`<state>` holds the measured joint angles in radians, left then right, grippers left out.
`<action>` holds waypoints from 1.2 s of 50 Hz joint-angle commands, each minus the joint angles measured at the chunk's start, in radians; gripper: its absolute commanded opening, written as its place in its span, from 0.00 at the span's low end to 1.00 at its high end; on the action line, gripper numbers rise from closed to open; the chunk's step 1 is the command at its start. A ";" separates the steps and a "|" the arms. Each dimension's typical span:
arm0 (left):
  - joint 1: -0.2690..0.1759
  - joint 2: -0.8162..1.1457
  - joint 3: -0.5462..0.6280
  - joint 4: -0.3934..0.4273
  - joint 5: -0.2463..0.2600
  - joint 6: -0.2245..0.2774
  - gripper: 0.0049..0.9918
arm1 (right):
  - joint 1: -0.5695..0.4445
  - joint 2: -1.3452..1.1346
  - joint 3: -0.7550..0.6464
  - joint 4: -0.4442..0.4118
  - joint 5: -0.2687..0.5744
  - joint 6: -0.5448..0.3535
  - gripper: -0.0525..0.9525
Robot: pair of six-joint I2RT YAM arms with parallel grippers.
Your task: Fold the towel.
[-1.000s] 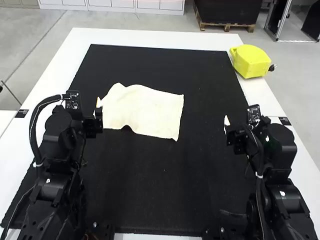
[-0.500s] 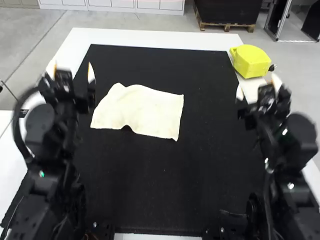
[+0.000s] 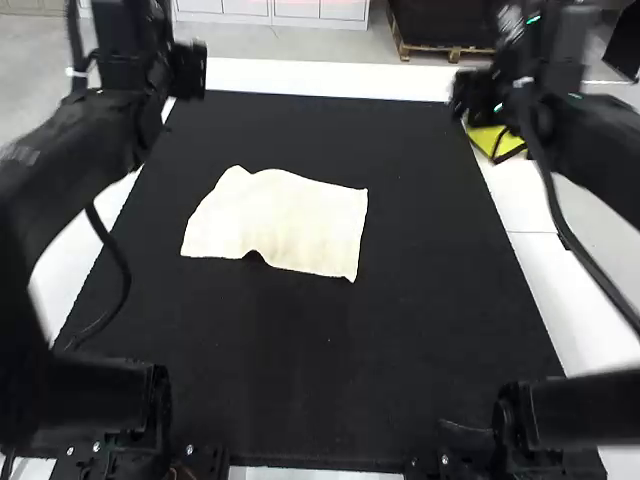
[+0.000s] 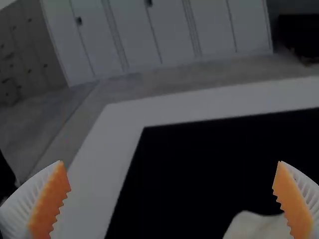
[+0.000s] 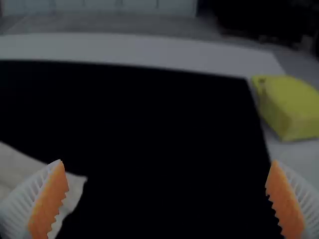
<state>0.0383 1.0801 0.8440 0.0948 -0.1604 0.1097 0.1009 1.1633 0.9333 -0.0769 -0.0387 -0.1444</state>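
Cream cloth makes the towel (image 3: pixel 285 222), and it lies spread out on the black mat (image 3: pixel 300 370), left of the middle and a bit above the center of the high view. It has small waves along its top edge and a little bump in its bottom edge. I can't tell if it is one layer or more.

The left gripper (image 4: pixel 171 162) is wide open, with no cloth in it. The right gripper (image 5: pixel 167 161) is wide open and empty too. In the high view they are both up high in the frame, one at the upper left and one at the upper right, and both are well apart from the towel.

I think this is the get-ready part, with no fold being made right now. Next, the grippers would need to come down to two corners on the same side, pinch them, lift that side and lay it over the rest. Smoothing the waves first could help the edges match.

The towel's long way goes from left to right, and it tips down a little toward the right of the frame. Its left side slants, going from the upper corner down and out to the lower left. Its right side is straighter, and ends in a pointy corner at the lower right.
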 commanded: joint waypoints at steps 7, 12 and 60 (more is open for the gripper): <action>0.023 0.169 -0.003 -0.060 0.073 -0.081 0.97 | 0.010 0.142 -0.037 0.014 -0.105 0.144 0.96; 0.043 0.201 -0.029 -0.049 0.133 -0.085 0.97 | 0.010 0.142 -0.076 0.085 -0.105 0.144 0.96; 0.219 0.727 0.102 0.140 0.456 -0.053 0.97 | 0.175 0.539 -0.016 0.258 -0.247 0.368 0.95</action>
<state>0.2489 1.7676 0.8925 0.2230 0.2703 0.0353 0.2535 1.6657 0.8795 0.1581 -0.2619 0.1989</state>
